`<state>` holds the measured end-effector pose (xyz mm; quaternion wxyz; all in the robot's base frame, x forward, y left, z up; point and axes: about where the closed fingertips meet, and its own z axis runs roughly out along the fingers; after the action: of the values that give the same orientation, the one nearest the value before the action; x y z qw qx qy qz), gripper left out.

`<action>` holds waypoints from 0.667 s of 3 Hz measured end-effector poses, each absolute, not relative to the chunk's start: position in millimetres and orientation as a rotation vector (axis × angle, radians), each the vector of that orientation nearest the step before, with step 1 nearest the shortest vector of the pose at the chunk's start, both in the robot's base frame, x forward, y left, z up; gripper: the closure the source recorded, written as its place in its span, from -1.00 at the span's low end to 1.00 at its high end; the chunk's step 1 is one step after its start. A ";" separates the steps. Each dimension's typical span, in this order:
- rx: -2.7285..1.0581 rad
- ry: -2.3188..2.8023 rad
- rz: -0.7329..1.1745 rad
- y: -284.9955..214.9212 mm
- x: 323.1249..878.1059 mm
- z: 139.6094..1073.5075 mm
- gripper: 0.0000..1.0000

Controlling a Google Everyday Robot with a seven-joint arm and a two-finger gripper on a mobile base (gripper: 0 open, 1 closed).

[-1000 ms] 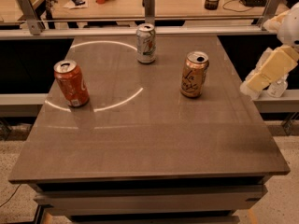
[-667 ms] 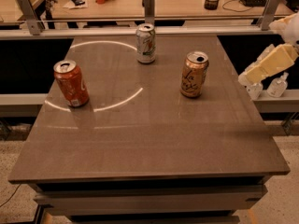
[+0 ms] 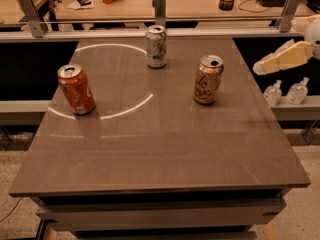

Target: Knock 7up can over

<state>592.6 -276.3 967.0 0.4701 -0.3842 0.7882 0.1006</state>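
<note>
Off the table's (image 3: 165,149) right edge the pincer (image 3: 258,68) points left, far from the 7up can (image 3: 156,46); state unclear.

The 7up can (image 3: 156,46) is silvery white with green and small red-orange markings. One can (image 3: 76,89) is orange-red, and the La Croix can (image 3: 207,80) is tan-gold (dark script on its side). The table (image 3: 160,149) is grey-brown with a bright ring. The cream-yellow hand (image 3: 260,67) hangs beyond the table's right edge.

Table (image 3: 165,149) bears 7up can (image 3: 156,46), orange can (image 3: 76,89), tan can (image 3: 207,80); tool (image 3: 258,68) beside it.
</note>
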 end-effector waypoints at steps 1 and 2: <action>-0.879 1.895 0.256 -284.8 618.5 964.8 -1.00; -0.778 1.888 0.235 -296.8 653.6 964.3 -1.00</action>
<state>653.6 -296.8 964.3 0.5169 -0.3241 0.7863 0.0978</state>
